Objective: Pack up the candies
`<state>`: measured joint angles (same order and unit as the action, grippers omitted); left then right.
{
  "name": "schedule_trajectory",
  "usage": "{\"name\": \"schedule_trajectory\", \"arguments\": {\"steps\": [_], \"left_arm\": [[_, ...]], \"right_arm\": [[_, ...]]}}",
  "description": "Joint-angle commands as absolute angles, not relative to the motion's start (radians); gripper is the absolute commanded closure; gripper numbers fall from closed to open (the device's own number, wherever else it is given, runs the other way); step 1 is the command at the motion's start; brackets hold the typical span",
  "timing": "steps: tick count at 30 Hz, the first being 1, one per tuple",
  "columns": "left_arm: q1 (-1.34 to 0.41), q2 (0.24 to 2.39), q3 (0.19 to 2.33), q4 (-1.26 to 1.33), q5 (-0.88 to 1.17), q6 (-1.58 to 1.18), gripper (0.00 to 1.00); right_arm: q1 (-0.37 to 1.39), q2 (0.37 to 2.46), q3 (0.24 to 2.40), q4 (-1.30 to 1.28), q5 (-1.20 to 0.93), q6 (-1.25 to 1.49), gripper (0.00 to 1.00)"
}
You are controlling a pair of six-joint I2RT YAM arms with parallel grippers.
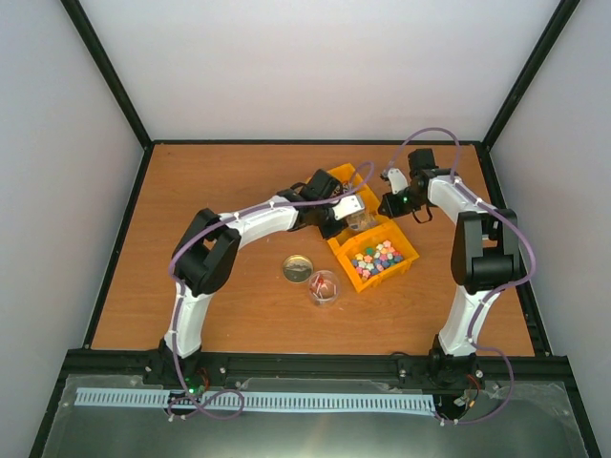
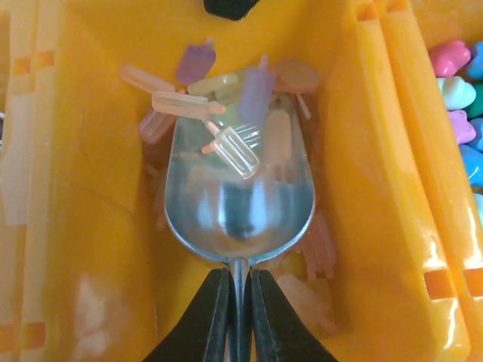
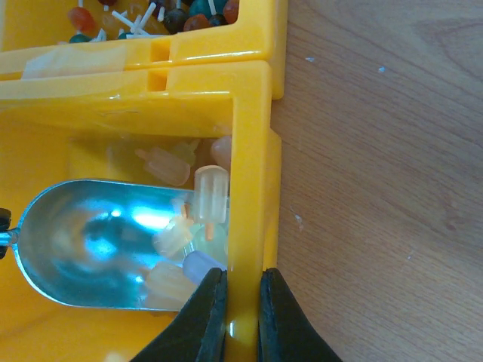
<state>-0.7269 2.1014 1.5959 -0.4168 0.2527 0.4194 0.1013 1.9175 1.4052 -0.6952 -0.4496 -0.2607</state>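
Grips metal scoop (image 2: 240,205) by its handle in left gripper (image 2: 240,285), bowl among pale candies (image 2: 198,103); pinches yellow bin wall (image 3: 250,181) in right gripper (image 3: 241,277); jar (image 1: 324,287) and lid (image 1: 298,268) nearby.

A: Col. of bin (image 2: 377,188)?
B: Bright yel-orange; scoop (image 2: 241,211) shiny silver; candies (image 2: 256,94) in it pastel peach, lilac, cream. Next door, flower candies (image 2: 453,83) pink, white, blue.
A: And table (image 3: 377,188)?
B: Brown wood grain; left gripper (image 2: 238,273) blk.

This looks like a robot test cell in a lab. Plain white panels (image 1: 325,67) in black frame posts (image 1: 105,69) close in a wooden bench (image 1: 220,181) on three sides. Two arms, left (image 1: 258,221) and right (image 1: 477,250), are bolted to a black rail (image 1: 315,361) at its near edge, with purple cables (image 1: 434,130) looped over them.
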Motion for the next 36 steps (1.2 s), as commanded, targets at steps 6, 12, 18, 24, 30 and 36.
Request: {"name": "schedule_trajectory", "arguments": {"steps": [6,12,18,24,30,36], "left_arm": [[-0.738,2.123,1.469,-0.159,0.422,0.326,0.99],[-0.696,2.079,1.35,-0.007,0.458,0.298,0.99],[-0.669,2.012,1.25,0.11,0.532,0.303,0.99],[-0.634,1.975,1.164,0.281,0.58,0.237,0.99],[-0.604,1.945,1.109,0.349,0.616,0.233,0.99],[-0.574,1.892,1.022,0.431,0.631,0.222,0.99]], "right_arm": [[0.134,1.967,1.392,-0.726,-0.51,-0.268,0.97],[0.133,1.968,1.394,-0.724,-0.487,-0.269,0.97],[0.116,1.963,1.395,-0.722,-0.485,-0.274,0.97],[0.097,1.965,1.394,-0.727,-0.501,-0.277,0.97],[0.092,1.967,1.396,-0.729,-0.493,-0.279,0.97],[0.089,1.967,1.394,-0.726,-0.485,-0.283,0.97]]}}
